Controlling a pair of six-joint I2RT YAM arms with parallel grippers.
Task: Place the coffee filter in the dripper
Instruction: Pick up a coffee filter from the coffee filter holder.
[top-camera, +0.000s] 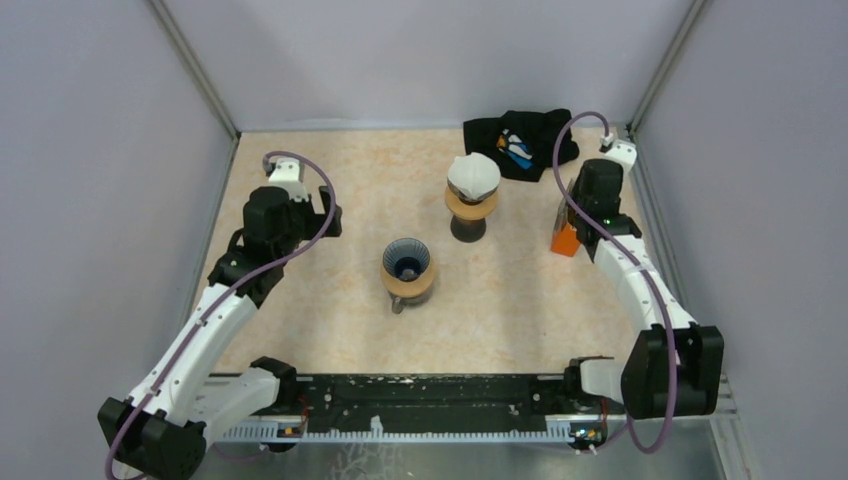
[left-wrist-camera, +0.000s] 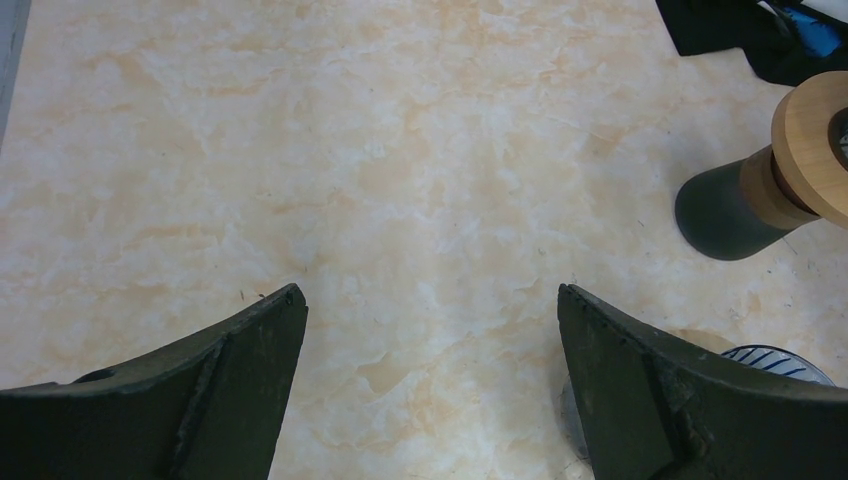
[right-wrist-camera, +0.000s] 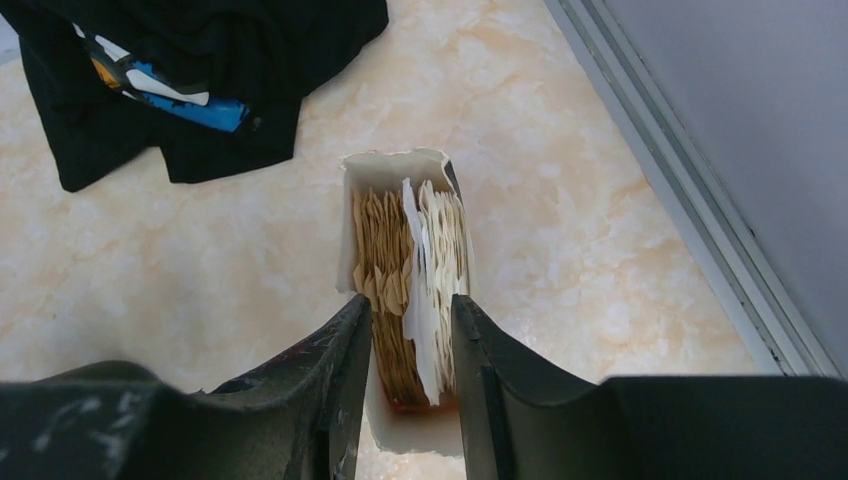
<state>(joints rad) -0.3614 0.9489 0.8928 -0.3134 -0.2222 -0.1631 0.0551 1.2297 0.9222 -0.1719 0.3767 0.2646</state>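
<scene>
While my left gripper (left-wrist-camera: 428, 295) hangs over bare table (left-wrist-camera: 400, 150) at the left side, its jaws stand wide apart with nothing between them.

Centre of table: the dripper (top-camera: 407, 268), a striped cone in a wooden collar, sits upright and has no paper in it. From the left wrist only its rim (left-wrist-camera: 780, 360) shows, behind my right-hand fingertip.

Behind it and a little to the right: a second dripper (top-camera: 472, 195) on a dark base, wooden collar, with a white filter (top-camera: 473, 175) seated in its top.

Far right corner: a black cloth (top-camera: 520, 145) lies crumpled, with a blue and white print on it.

Right edge, near the side wall (right-wrist-camera: 720, 150): the orange box (top-camera: 565, 240) stands open at the top, and the coffee filters (right-wrist-camera: 385, 250) are packed in it on edge, brown ones on the left, white ones on the right.

My right gripper (right-wrist-camera: 410, 305) is just above the mouth of that box. Jaws stand narrow, with nothing between them yet. Neither finger touches the papers yet. They pinch nothing.
</scene>
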